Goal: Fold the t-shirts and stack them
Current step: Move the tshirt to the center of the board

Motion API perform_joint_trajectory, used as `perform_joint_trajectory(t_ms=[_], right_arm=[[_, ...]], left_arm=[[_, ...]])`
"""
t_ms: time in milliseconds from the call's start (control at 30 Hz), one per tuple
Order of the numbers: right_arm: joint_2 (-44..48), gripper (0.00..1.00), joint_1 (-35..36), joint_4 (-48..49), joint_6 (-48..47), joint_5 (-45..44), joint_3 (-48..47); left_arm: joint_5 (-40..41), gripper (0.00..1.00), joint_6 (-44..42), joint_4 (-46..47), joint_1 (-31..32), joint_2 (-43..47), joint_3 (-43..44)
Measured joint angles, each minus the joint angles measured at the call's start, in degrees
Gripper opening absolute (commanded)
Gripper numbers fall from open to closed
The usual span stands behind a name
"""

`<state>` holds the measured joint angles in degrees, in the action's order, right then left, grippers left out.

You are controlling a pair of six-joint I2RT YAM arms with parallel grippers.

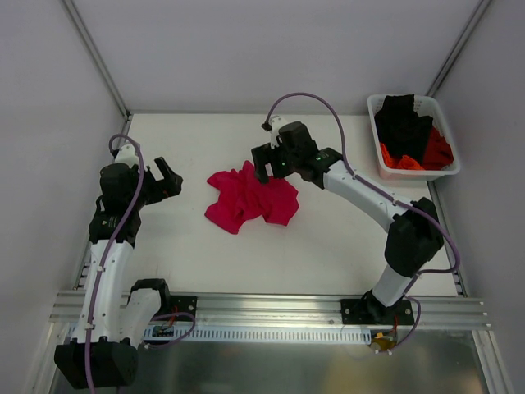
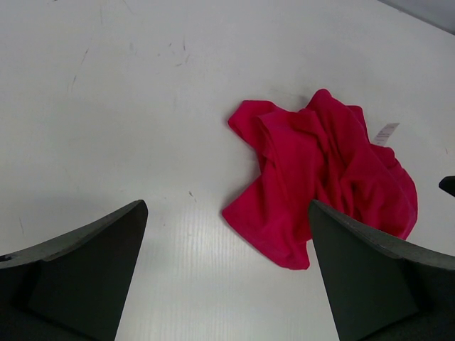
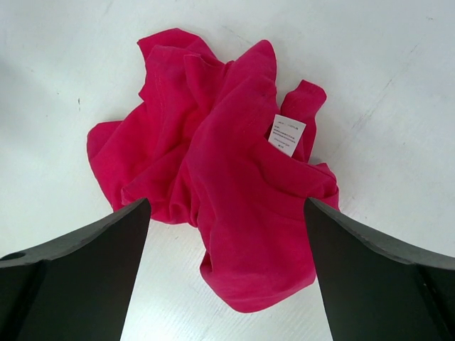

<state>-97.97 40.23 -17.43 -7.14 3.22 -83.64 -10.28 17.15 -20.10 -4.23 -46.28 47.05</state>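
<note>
A crimson-pink t-shirt lies crumpled in a heap on the white table, its white label facing up. My right gripper hovers well above the heap's far edge; in the right wrist view it stands open, with the shirt lying loose below the wide-apart fingers. My left gripper is open to the left of the shirt and apart from it; its wrist view shows the gripper over bare table with the shirt ahead on the right. More t-shirts, one black and one orange-red, are in the basket.
The white plastic basket stands at the table's back right corner. White walls close in the table at the back and on both sides. A metal rail with both arm bases runs along the near edge.
</note>
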Motion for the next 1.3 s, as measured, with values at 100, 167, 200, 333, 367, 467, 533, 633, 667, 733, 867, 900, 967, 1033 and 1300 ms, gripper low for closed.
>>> perform_joint_trajectory(t_ms=[100,167,200,333,367,467,533,633,667,733,867,900,967,1033,1300], right_arm=[[0.0,0.93,0.0,0.0,0.0,0.0,0.0],[0.0,0.93,0.0,0.0,0.0,0.0,0.0],[0.0,0.93,0.0,0.0,0.0,0.0,0.0],[0.0,0.93,0.1,0.0,-0.2,0.0,0.0],[0.0,0.93,0.2,0.0,-0.3,0.0,0.0],[0.0,0.92,0.4,-1.2,-0.7,-0.4,-0.4],[0.0,0.92,0.6,-3.7,-1.0,-1.9,-1.8],[0.4,0.94,0.9,-7.0,-2.1,-4.8,-5.5],[1.2,0.96,1.0,-7.2,-2.7,-5.9,-6.3],[3.9,0.99,1.0,-7.2,-3.8,-7.2,-6.6],[11.9,0.99,1.0,-4.6,-5.5,-8.6,-4.6],[13.7,0.99,1.0,-3.7,-5.5,-8.6,-3.6],[15.6,0.99,1.0,-2.3,-5.3,-8.7,-2.3],[15.5,0.99,1.0,-1.5,-4.9,-8.7,-1.7],[9.0,0.97,1.0,-1.2,-2.1,-11.9,0.3]], left_arm=[[-0.2,0.99,0.0,0.0,0.0,-0.2,0.0],[-0.2,0.99,0.0,0.0,0.0,-0.3,0.0],[-0.2,0.99,0.1,0.0,0.0,-0.3,0.0],[-0.7,0.99,0.2,0.0,0.0,-0.3,0.0],[-0.9,0.99,0.2,0.0,0.0,-0.3,0.0],[-1.5,0.97,0.2,0.0,0.0,-0.4,0.0],[-2.3,0.97,0.2,0.0,0.0,-0.6,0.0],[-3.5,0.97,0.2,-0.4,0.0,-1.1,0.4],[-4.1,0.96,0.2,-0.5,0.0,-1.3,0.8],[-4.6,0.93,0.0,-0.8,0.0,-2.1,2.1],[-5.2,0.92,-0.2,-0.7,0.0,-5.4,5.1],[-5.4,0.92,-0.2,-0.7,0.0,-5.9,5.4],[-5.7,0.92,-0.2,-0.8,0.0,-6.3,5.4],[-5.7,0.92,-0.2,-0.9,0.0,-6.3,5.5],[-5.7,0.89,-0.2,-0.8,0.0,-6.6,5.5]])
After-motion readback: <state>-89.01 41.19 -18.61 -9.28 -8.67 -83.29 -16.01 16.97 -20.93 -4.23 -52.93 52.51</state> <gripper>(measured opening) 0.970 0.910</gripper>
